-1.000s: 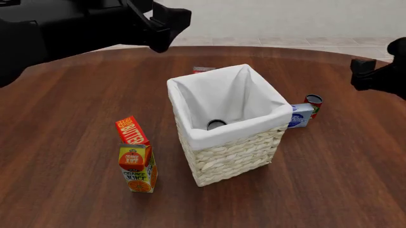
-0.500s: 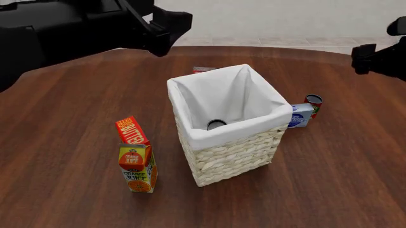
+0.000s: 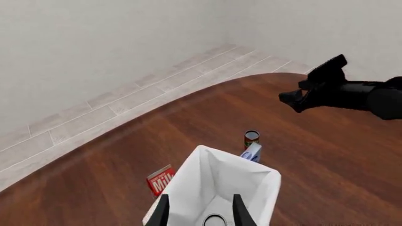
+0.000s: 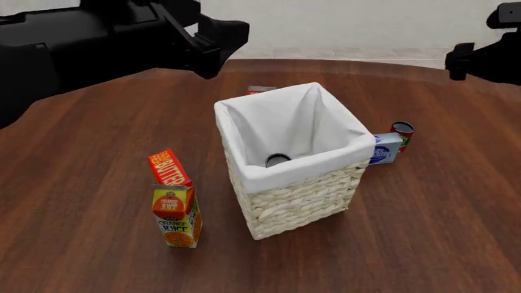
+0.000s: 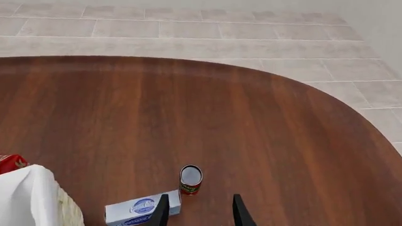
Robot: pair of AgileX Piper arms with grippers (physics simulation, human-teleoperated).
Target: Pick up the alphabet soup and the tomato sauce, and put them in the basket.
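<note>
- Broadly, the round dark-brown wooden table [image 4: 423, 244] carries everything, with bare wood all round the objects and its curved far rim well beyond them.
- Mid-table stands the tall square pale wicker basket with white cloth lining [image 4: 285, 204], mouth open upward; a pale-topped round can, apparently the alphabet soup [image 4: 277, 160], already sits on its floor.
- Left of it stand an orange juice carton [image 4: 177, 217] and a red butter box [image 4: 168, 167], well clear of either arm's path.
- A blue-and-white box [image 5: 142, 207] lies just off the basket's right wall.
- Just beyond that box the small red-labelled tomato sauce can [image 5: 190, 179] stands upright, open wood on its far side.
- Left gripper [image 3: 199, 214] hangs above the basket, fingers apart, nothing held.
- Right gripper [image 5: 198, 214] hovers high over the sauce, fingers spread and empty; descending looks unobstructed except for the box.
</note>
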